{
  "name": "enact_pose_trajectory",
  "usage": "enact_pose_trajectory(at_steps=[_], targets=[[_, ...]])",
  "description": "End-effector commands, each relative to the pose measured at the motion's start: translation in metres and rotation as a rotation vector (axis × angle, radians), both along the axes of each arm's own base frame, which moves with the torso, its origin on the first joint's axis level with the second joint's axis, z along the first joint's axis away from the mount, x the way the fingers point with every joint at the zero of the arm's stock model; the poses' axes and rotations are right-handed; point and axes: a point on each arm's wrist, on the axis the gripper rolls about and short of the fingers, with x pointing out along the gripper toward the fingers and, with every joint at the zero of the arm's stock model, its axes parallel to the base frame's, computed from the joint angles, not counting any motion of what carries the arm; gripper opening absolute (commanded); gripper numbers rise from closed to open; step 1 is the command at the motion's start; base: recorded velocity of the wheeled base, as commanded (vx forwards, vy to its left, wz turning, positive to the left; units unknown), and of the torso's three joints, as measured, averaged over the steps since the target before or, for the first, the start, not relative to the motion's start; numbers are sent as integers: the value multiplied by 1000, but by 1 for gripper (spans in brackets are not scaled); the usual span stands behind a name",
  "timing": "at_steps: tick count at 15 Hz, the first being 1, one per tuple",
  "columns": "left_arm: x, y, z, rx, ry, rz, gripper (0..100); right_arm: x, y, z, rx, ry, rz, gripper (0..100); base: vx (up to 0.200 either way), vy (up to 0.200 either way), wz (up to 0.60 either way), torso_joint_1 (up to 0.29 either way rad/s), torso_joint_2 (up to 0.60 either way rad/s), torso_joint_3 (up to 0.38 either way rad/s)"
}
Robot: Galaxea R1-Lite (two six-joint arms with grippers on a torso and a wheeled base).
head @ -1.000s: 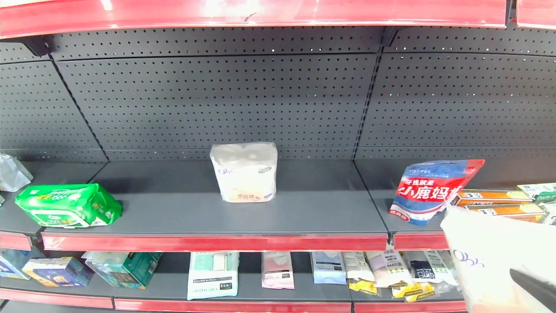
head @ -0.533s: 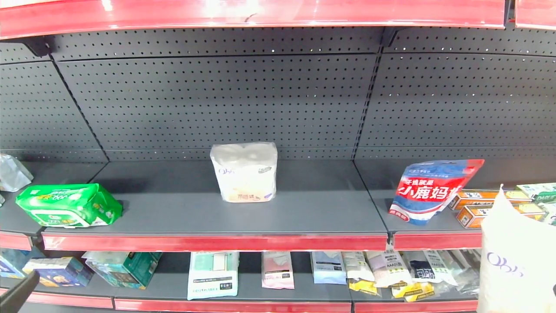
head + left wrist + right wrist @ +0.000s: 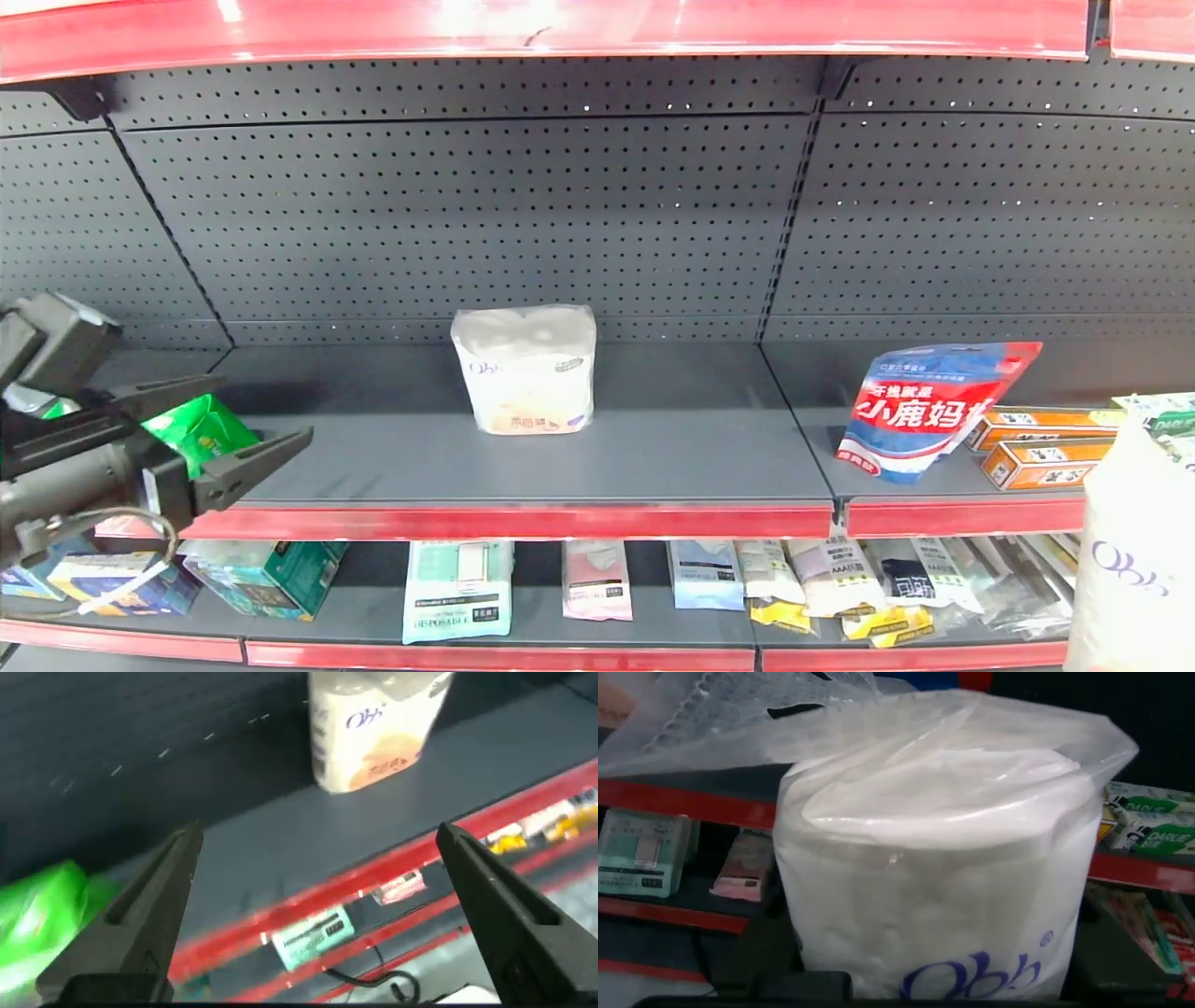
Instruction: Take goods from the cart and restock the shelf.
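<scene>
Item 1, left gripper (image 3: 264,408): I see it at the left end of the middle shelf (image 3: 653,439), level with the deck's front edge; jaws spread wide, nothing between them; in the left wrist view the grey deck and its red front strip lie in the gap between the two fingers.

Item 2, right gripper (image 3: 938,952): low at the far right, in front of the shelf's red strip; dark fingers stand on either side of the held roll pack (image 3: 1134,560) and I read them as closed against it.

Item 3, held roll pack: white rolls in clear wrap with blue lettering; upright, loose film bunched at its top; off the deck, in front of the orange boxes (image 3: 1046,448).

Item 4, shelved roll pack (image 3: 525,369): same kind; upright on the middle bay, near the centre, towards the pegboard back (image 3: 467,215).

Item 5, green pack (image 3: 201,429): on the deck at the left, partly hidden behind the left gripper.

Item 6, red and blue pouch (image 3: 934,406): right bay, tilted, just beside the orange boxes.

Item 7, lower tier (image 3: 373,597): flat packets and boxes in a row along it.
</scene>
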Motion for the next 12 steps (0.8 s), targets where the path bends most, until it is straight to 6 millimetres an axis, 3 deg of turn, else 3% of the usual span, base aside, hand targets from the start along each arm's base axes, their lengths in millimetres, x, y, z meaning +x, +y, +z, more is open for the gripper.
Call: enact_pose_trajectory(at_steps=[1,5,9,12], targets=[[78,23,-36,-29,80,-136,100,-2,0,1,-2,-2,-9,0,0,0,0,0,0,0],[132,26,-55,-25,-11,-335,100,-7,-1,-5,-34,13,-23,0,0,0,0,0,0,0],[156,13,-68,-62,-2,-453,100,-8,-1,-8,-42,30,-37,0,0,0,0,0,0,0],[175,11,-66,-61,-37,-486,100,-8,-2,-8,-46,33,-49,0,0,0,0,0,0,0]])
